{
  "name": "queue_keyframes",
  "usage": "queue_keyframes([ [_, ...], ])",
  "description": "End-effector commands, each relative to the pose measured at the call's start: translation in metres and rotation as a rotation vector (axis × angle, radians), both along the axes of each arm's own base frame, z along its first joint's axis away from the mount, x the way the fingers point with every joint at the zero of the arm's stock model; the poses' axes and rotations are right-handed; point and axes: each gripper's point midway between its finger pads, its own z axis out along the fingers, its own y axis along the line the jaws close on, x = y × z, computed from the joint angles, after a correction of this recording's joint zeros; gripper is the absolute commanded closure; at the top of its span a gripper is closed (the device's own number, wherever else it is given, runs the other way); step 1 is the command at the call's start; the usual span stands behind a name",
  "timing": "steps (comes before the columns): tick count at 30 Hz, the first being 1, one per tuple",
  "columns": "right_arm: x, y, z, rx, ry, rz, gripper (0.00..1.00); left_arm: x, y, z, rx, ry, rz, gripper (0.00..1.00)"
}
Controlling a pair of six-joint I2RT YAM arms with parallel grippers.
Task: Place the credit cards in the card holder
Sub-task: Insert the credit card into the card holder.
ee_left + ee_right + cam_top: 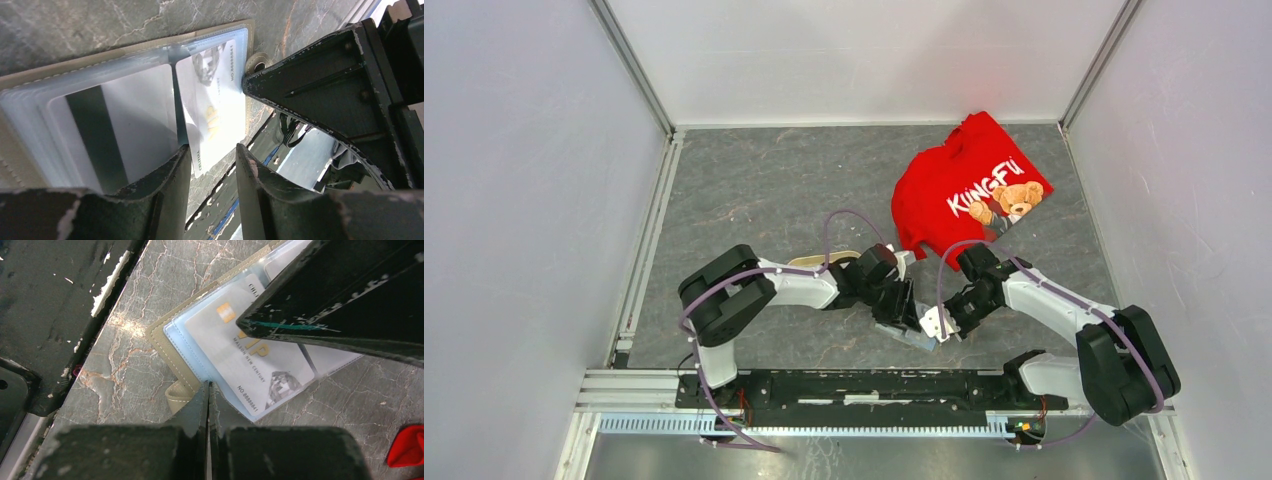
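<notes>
The card holder [60, 62] lies open on the table, clear pockets facing up. A pale card with a dark stripe [115, 130] sits in one pocket. A white VIP credit card [215, 110] is partly in the neighbouring pocket, its lower end sticking out between the fingers of my open left gripper [212, 155], which does not pinch it. My right gripper [207, 385] is shut, its tips resting on the card holder's edge [165, 335] beside the VIP card [250, 360]. From above, both grippers [902, 305] [927, 332] meet over the holder [909, 337].
A red shirt [969, 190] with a bear print lies at the back right; a corner of it [407, 447] shows near the right wrist. A beige tray [824, 260] peeks out behind the left arm. The metal mounting rail [854, 385] runs along the near edge.
</notes>
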Motion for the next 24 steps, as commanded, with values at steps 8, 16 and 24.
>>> queue_keyframes([
  [8,0.003,-0.007,-0.012,-0.057,-0.024,0.018,1.00,-0.007,-0.018,0.006,-0.039,-0.031,-0.066,0.56],
  [16,0.007,0.004,0.014,0.029,-0.009,-0.003,0.86,0.005,-0.018,0.018,-0.068,-0.085,-0.051,0.55],
  [24,0.005,-0.001,0.045,0.144,0.032,-0.020,0.76,0.007,-0.018,0.005,-0.052,-0.066,-0.027,0.62],
])
